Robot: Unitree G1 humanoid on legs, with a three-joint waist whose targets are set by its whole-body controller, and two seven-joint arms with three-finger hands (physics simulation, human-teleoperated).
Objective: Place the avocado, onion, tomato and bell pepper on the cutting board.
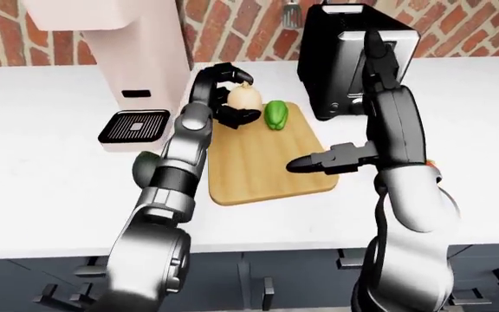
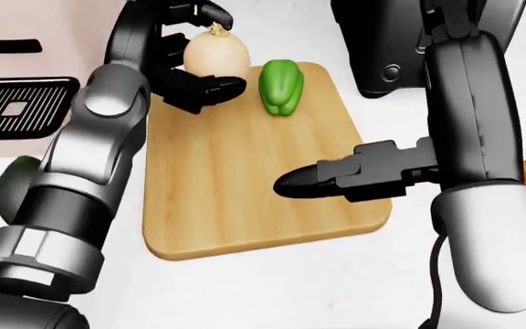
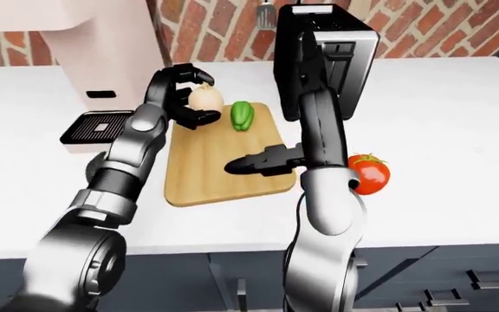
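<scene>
A pale onion (image 2: 215,56) is in my left hand (image 1: 230,95), whose fingers curl round it over the top left corner of the wooden cutting board (image 2: 245,205). A green bell pepper (image 2: 281,86) lies on the board just to the right of the onion. My right hand (image 2: 304,181) is stretched out flat and empty over the board's right side, thumb pointing left. A red tomato (image 3: 369,174) sits on the white counter to the right of my right arm. A dark green avocado (image 2: 12,184) lies left of the board, partly hidden behind my left forearm.
A pink coffee machine (image 1: 137,52) with a black drip tray (image 1: 134,125) stands left of the board. A black toaster (image 1: 354,58) stands at the board's top right. A brick wall runs behind the counter (image 1: 42,195). Dark drawers are below the counter's edge.
</scene>
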